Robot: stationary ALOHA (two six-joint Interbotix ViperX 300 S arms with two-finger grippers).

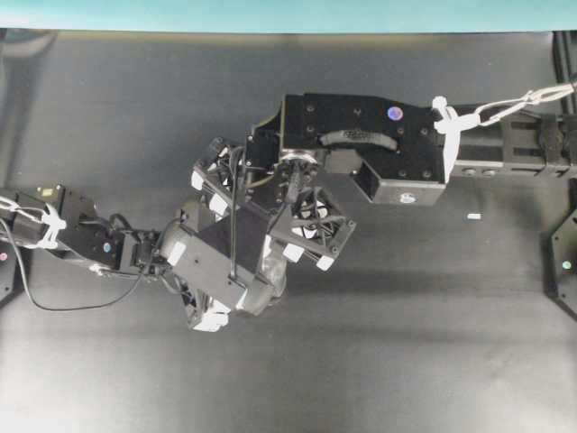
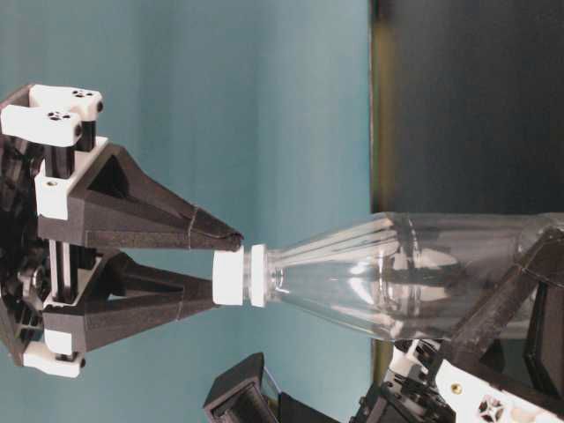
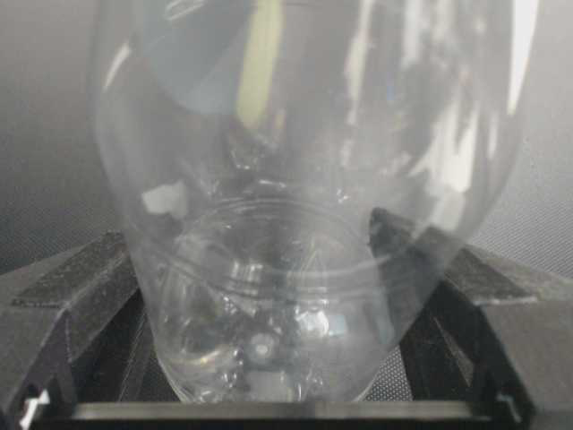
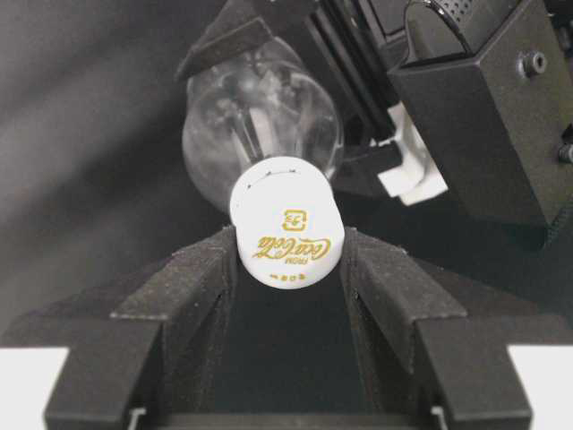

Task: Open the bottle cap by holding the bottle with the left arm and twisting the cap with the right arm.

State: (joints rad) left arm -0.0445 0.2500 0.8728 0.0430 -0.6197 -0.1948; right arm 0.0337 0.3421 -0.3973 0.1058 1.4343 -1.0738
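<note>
The clear bottle (image 2: 397, 273) is held upright on the table, its white cap (image 2: 233, 275) pointing at my right gripper. My left gripper (image 3: 269, 296) is shut on the bottle's round body (image 3: 295, 179), one finger on each side. In the overhead view the left gripper (image 1: 225, 271) sits mid-table with a little of the bottle (image 1: 269, 275) showing beneath it. My right gripper (image 4: 288, 255) is shut on the cap (image 4: 286, 224), both fingers pressed on its sides. The right gripper (image 1: 302, 225) hides the cap from overhead. The bottle's body (image 4: 260, 116) shows behind the cap.
A tiny white rectangular scrap (image 1: 473, 216) lies on the dark table to the right, below the right arm (image 1: 379, 144). The left arm (image 1: 81, 234) reaches in from the left edge. A teal wall (image 1: 288, 13) runs along the back.
</note>
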